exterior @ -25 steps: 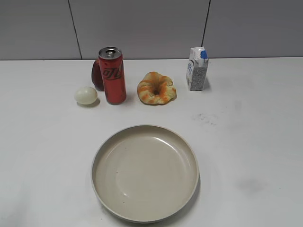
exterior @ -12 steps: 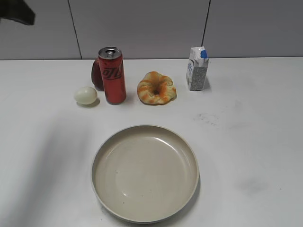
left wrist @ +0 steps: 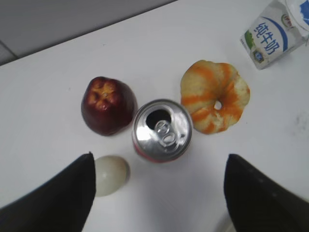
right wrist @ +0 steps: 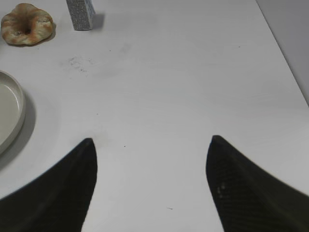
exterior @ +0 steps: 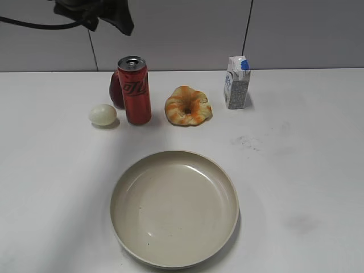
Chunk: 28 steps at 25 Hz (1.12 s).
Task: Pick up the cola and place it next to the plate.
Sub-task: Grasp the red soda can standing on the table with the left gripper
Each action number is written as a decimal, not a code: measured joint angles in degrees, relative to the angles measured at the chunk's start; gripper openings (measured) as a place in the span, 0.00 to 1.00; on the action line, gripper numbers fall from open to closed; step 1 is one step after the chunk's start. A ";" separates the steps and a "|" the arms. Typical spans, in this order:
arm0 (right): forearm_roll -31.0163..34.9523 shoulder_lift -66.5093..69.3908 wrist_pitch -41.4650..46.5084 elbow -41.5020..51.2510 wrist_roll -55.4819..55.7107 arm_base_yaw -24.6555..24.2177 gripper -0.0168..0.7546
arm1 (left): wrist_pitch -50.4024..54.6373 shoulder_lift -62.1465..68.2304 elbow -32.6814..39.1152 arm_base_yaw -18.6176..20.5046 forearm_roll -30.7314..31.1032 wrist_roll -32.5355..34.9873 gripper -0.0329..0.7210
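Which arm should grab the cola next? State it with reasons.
Left. The left gripper hangs open above the cola, its fingers spread either side of the can. The right gripper is open over bare table, with only the plate edge nearby, far from the can.

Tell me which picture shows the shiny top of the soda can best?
The left wrist view: it looks straight down on the cola, so the silver lid and pull tab fill the middle. The exterior view shows the cola from the side, its top only as a thin oval. The right wrist view does not show it.
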 joint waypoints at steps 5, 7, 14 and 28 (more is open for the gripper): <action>0.00 0.00 0.00 0.00 0.00 0.00 0.72 | -0.68 5.30 -2.90 -1.74 0.00 0.00 0.92; 0.00 0.00 0.00 0.00 0.00 0.00 0.72 | -1.60 6.83 -2.90 -1.80 0.47 0.00 0.92; 0.00 0.00 0.00 0.00 0.00 0.00 0.72 | -4.99 10.51 -2.96 -1.80 1.90 0.00 0.92; 0.00 0.00 0.00 0.00 0.00 0.00 0.72 | -5.46 14.69 -2.96 -1.80 2.56 0.00 0.70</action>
